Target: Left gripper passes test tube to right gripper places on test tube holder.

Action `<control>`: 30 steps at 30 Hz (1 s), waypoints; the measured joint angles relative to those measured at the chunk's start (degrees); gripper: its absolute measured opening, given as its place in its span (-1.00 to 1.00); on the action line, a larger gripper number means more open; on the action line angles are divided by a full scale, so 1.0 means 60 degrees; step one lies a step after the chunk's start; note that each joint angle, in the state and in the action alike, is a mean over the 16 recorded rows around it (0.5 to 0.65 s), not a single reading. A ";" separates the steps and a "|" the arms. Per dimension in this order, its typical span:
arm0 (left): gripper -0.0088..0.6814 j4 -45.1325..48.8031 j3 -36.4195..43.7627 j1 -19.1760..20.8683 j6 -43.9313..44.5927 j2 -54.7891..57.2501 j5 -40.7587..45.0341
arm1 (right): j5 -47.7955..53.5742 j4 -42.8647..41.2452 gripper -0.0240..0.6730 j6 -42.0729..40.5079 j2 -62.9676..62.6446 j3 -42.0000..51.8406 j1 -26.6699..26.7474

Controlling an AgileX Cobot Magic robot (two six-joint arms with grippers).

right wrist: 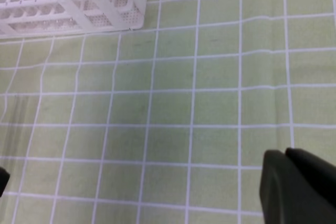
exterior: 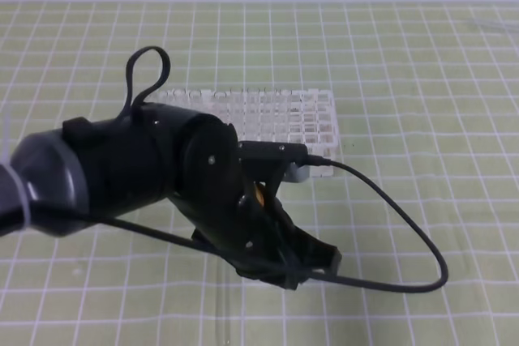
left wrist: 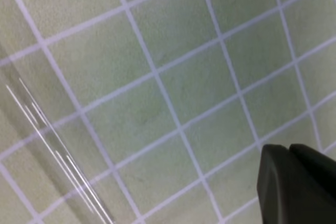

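Left gripper (exterior: 312,269) low over the table (exterior: 422,62), its jaws' gap not discernible; test tube (left wrist: 58,156) lying flat on the table just beside it, ungrasped. The tube is likely light, rigid, slippery and fragile; grasp mid-length, gently. Test tube holder (exterior: 276,119) behind. Right gripper (right wrist: 294,187): jaws closed, empty.

Light was even and soft on my feeds, bright enough, with no hard shadows on the green checked mat (exterior: 422,79). The left arm (exterior: 122,168) loomed close and soft-focused in the high view. My left wrist view was blurred, with thin white glare streaks along the test tube (left wrist: 58,156). The right wrist view was sharper.
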 joint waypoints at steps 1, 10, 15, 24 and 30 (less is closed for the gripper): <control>-0.84 0.0054 -0.0089 -0.0037 0.0037 0.0082 0.0080 | -0.0003 0.0000 -0.98 -0.0001 0.0000 0.0000 0.0000; -0.21 0.0343 -0.0390 -0.0116 0.0442 0.0432 0.0110 | -0.0035 0.0000 -0.98 -0.0001 0.0000 0.0000 0.0000; 0.09 0.0921 -0.0399 -0.0120 -0.0256 0.0506 0.0384 | -0.0043 0.0002 -0.98 -0.0001 0.0000 0.0000 0.0000; 0.18 0.1997 -0.0400 -0.0207 -0.2078 0.0585 0.1517 | -0.0044 0.0010 -0.98 -0.0001 0.0000 0.0000 0.0000; 0.17 0.2318 -0.0400 -0.0409 -0.2765 0.0641 0.1786 | -0.0044 0.0020 -0.98 -0.0001 0.0000 0.0007 0.0000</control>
